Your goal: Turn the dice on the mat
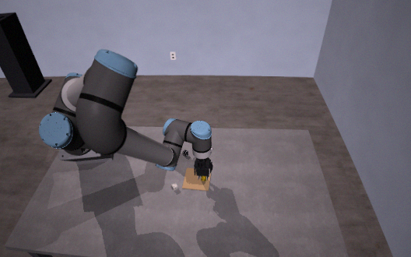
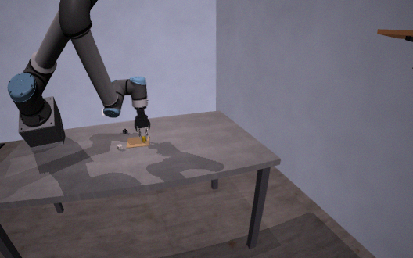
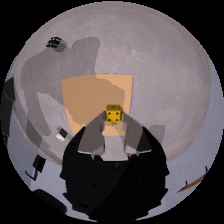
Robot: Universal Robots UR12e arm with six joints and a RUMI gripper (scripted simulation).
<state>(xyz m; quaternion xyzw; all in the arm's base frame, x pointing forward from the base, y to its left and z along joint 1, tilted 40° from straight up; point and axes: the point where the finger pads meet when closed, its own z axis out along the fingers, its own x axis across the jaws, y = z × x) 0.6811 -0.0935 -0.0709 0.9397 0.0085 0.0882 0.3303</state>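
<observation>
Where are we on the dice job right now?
Nothing is finished yet. In hand: the gripper is shut on the yellow die over the mat. Left: set it flat with 4 up, then turn the white die, off the mat. The black die sits apart.

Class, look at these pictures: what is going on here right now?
The arm's gripper is shut on the yellow die, holding it over the tan mat. The white die sits on the table beside the mat, not on it. The black die lies farther off, also off the mat.
</observation>
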